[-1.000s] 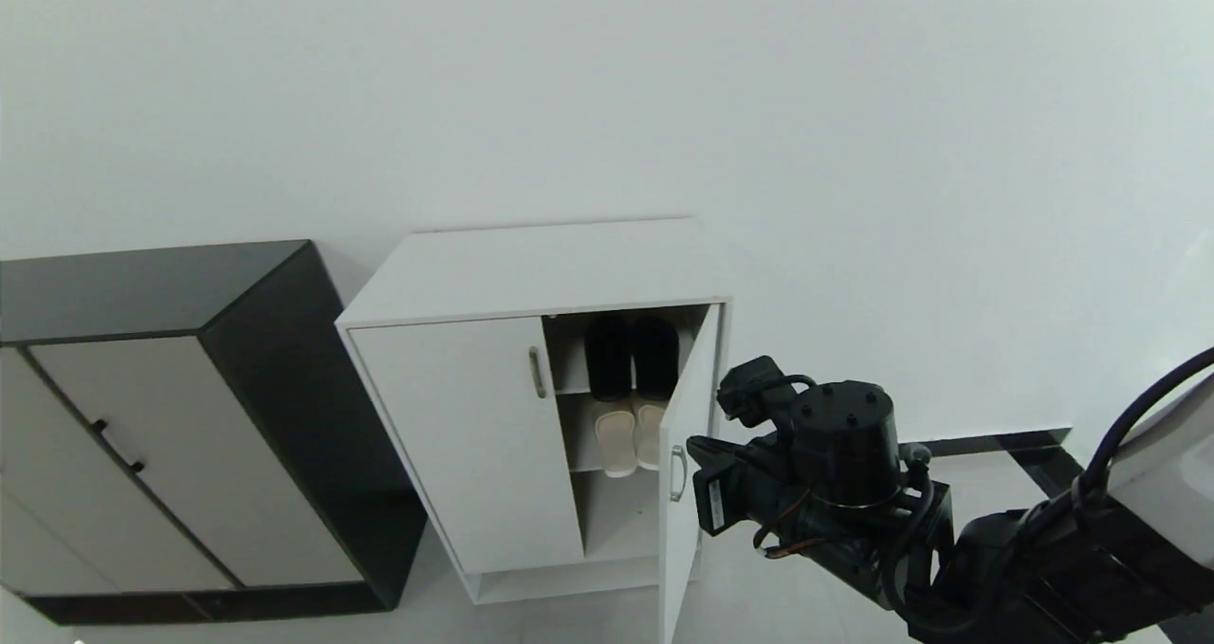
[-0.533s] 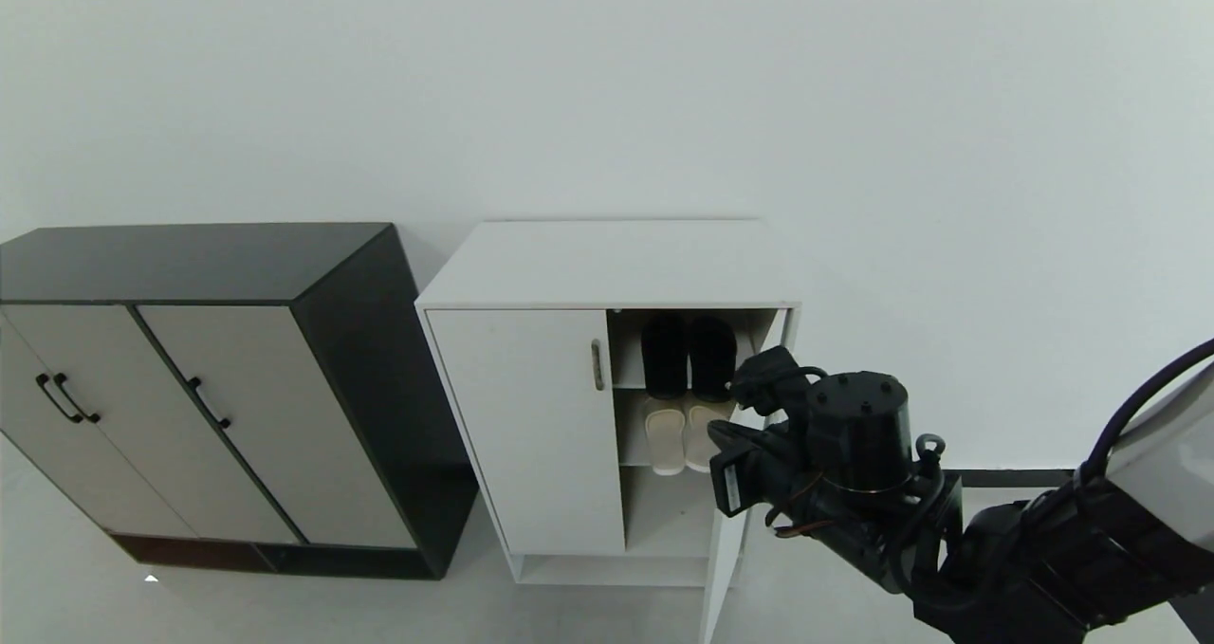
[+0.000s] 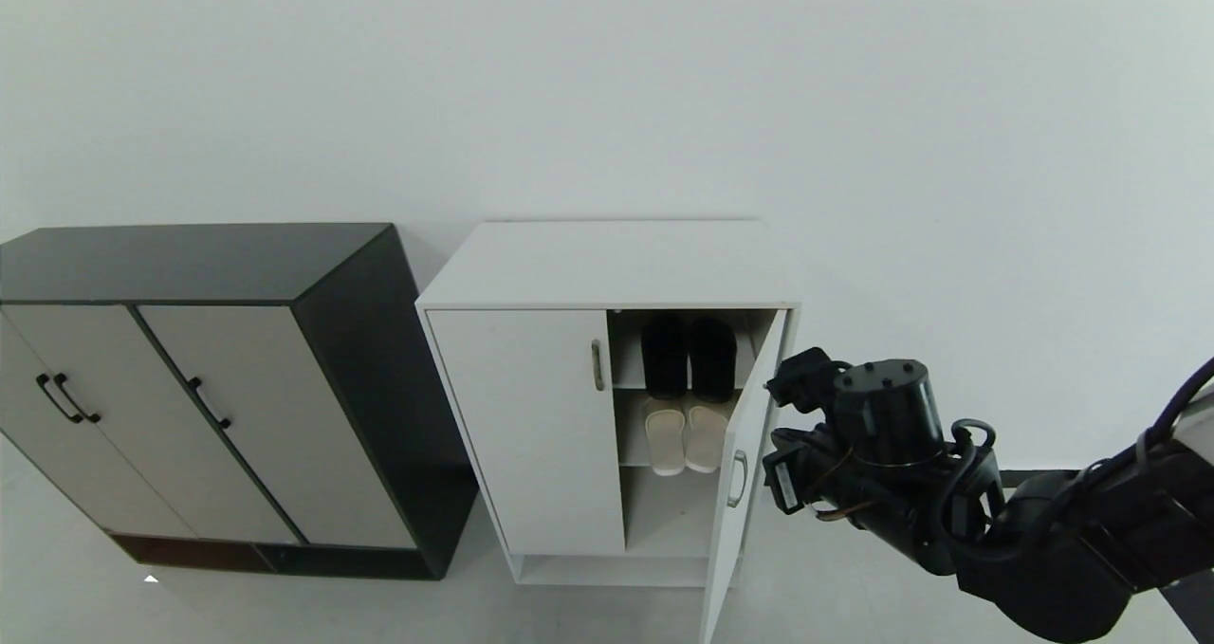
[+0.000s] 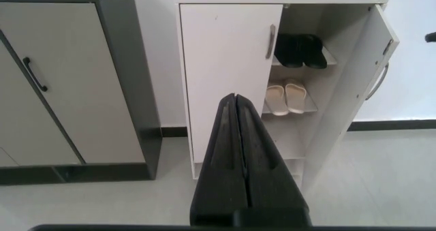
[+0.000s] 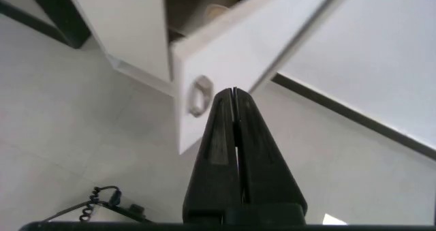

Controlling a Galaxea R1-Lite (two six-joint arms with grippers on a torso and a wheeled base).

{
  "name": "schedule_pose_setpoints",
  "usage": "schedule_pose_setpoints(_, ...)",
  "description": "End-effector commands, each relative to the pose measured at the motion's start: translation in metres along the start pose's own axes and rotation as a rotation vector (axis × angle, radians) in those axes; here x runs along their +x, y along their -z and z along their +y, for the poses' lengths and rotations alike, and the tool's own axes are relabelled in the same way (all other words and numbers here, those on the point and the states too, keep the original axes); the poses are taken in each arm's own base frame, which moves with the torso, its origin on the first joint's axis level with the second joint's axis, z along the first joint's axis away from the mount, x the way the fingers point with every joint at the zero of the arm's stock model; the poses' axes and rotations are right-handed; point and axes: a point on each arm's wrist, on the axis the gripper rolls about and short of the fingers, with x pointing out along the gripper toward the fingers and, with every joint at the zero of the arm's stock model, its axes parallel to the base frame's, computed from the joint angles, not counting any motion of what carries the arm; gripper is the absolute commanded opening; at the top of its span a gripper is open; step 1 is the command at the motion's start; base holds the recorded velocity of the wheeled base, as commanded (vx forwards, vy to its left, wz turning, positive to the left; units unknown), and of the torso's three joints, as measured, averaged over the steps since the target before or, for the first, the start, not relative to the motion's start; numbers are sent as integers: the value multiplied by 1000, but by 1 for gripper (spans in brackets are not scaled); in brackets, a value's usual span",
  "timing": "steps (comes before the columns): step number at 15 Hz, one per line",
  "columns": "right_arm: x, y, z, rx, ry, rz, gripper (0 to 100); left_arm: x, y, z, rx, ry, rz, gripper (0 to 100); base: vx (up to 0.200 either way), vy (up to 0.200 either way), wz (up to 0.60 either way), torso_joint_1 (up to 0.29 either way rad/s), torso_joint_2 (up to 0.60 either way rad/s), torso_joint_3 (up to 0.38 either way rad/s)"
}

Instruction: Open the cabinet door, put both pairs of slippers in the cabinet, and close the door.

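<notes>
A: Status of load?
B: Stowed: black slippers [image 3: 688, 355] on the upper shelf [image 4: 332, 59] of the white cabinet [image 3: 607, 265], pale slippers [image 3: 683, 435] on the middle shelf [image 4: 312, 108], each pair side by side. Judged: only closing left.
A: Door?
B: Swung well out on its hinge: right door [image 3: 744, 464]. Shut: left door [image 3: 526, 426].
A: Hands?
B: Pressed together, nothing held: right hand [image 5: 235, 98], tip just beside the door's outer face, near the handle [image 5: 197, 95]. Contact or a gap, cannot tell. Likewise together and empty: left hand [image 4: 235, 101], held back, facing the cabinet front.
A: Method for the push?
B: Keep the hand closed, use as a blunt pusher. Press on the outer face by the handle, far from the hinge, for best leverage. Follow the door's arc rather than driving straight in; otherwise expect slipping off the edge. Slow near the end, avoid slam and rebound. Watch the pale pair, seemingly close to the shelf front: possible fouling. Confirm flush with the left door before withdrawing.
</notes>
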Motion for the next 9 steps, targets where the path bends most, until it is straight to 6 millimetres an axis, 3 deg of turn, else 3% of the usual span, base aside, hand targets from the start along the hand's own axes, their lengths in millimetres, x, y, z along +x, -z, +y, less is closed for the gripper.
schedule_pose_setpoints(1,1,3,-4,-3,9,23,0,0,0,0,0,1,0,0,0,0,0,0,0,0)
schedule_pose_setpoints(7,5,10,0,-14,0,49,0,0,0,0,0,1,0,0,200,0,0,3,4,2)
schedule_pose_setpoints(9,4,11,2,-20,-7,50,0,0,0,0,0,1,0,0,0,0,0,0,0,0)
